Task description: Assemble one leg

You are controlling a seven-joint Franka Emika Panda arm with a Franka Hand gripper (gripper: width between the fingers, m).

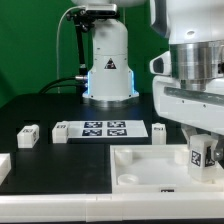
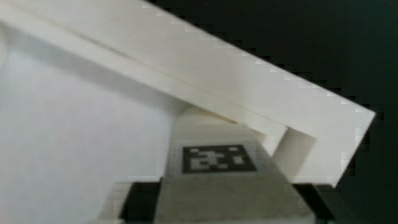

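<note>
One leg (image 1: 197, 154), pinched in the gripper (image 1: 199, 160), stands at the tray's (image 1: 140, 170) right corner, lower right of frame.

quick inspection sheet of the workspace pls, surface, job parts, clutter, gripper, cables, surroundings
surface: black table, in good view.
job's things: one leg sits between the gripper's fingers at the corner of the large white tray; in the wrist view its marker faces the camera by the tray's raised rim. Loose legs lie on the table: one, one, one; another white part is cut off at the exterior view's left edge.
clutter: the marker board only.
grippers: gripper shut on the leg.
cables: black cable beside the arm's base.
surroundings: green backdrop.
</note>
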